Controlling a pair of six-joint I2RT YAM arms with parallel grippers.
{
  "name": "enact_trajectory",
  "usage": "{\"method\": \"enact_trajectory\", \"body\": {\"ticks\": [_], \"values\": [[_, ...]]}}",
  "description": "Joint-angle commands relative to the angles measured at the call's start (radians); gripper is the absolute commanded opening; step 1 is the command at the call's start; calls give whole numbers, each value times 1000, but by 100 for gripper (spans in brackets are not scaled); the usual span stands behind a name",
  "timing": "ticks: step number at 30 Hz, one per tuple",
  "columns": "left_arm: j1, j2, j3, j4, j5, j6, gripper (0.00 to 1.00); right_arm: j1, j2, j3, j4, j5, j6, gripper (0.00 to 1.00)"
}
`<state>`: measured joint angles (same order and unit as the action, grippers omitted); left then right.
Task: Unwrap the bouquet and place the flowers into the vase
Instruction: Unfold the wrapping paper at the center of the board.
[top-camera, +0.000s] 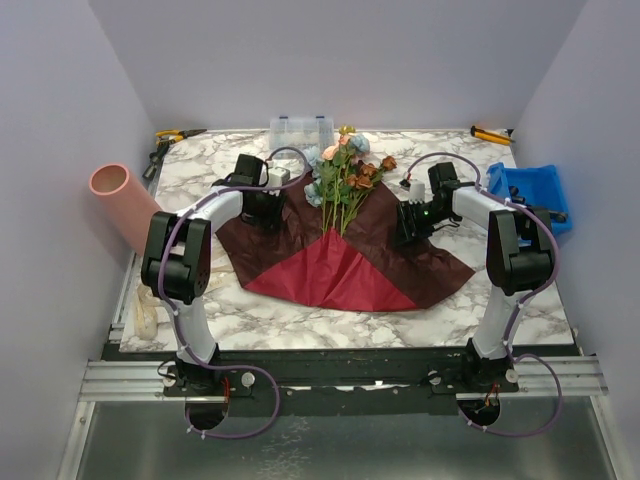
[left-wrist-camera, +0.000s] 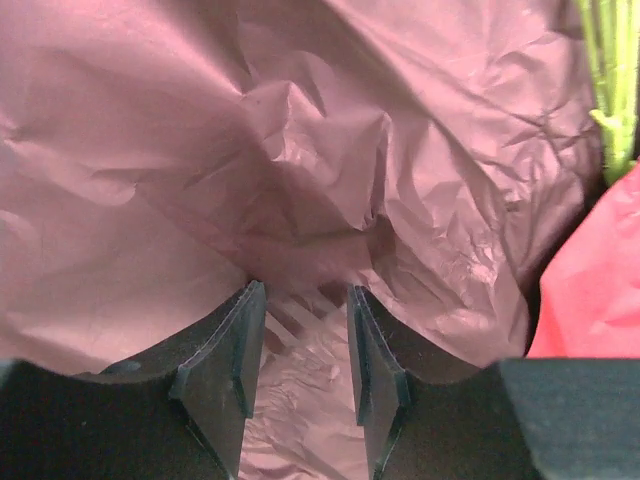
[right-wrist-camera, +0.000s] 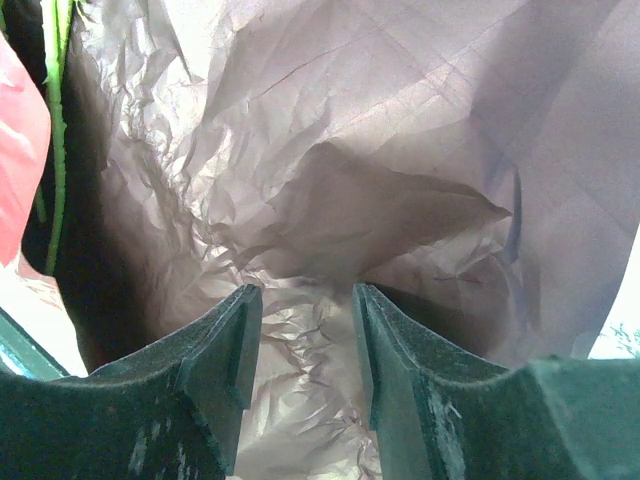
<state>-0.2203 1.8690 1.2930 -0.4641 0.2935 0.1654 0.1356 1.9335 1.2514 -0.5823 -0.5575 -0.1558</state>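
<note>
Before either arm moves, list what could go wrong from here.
1. The flowers lie on the spread maroon sheet with their lower stems still under its red flap, and the left gripper and right gripper sit open on its flaps. Tugging the sheet could drag or scatter the stems.
2. The vase stands upright at the left edge of the table, close to the left arm's elbow. A swing might knock it off.
3. The sheet is crumpled, so a pinch may tear it.

right claw (right-wrist-camera: 303, 297): jaws apart | over crumpled sheet (right-wrist-camera: 400, 150) | stems (right-wrist-camera: 56, 150) left
</note>
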Motion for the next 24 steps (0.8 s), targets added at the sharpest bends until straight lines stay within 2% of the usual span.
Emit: {"method": "enact_trajectory", "body": {"ticks": [1,5,13,16,24], "values": [[26,43,7,-16,-73,17,43,-2,76,-46,20,176,-25,51],[32,84,17,-25,-143,29,44,-10,81,-39,29,215,-16,50],[32,193,101,-57,-91,-35,50,-26,124,4,48,299,-16,50],[30,189,112,-59,-53,-53,52,-32,137,28,52,321,-21,50],[30,119,90,-57,-76,-29,57,-39,130,59,51,325,-32,49]]}}
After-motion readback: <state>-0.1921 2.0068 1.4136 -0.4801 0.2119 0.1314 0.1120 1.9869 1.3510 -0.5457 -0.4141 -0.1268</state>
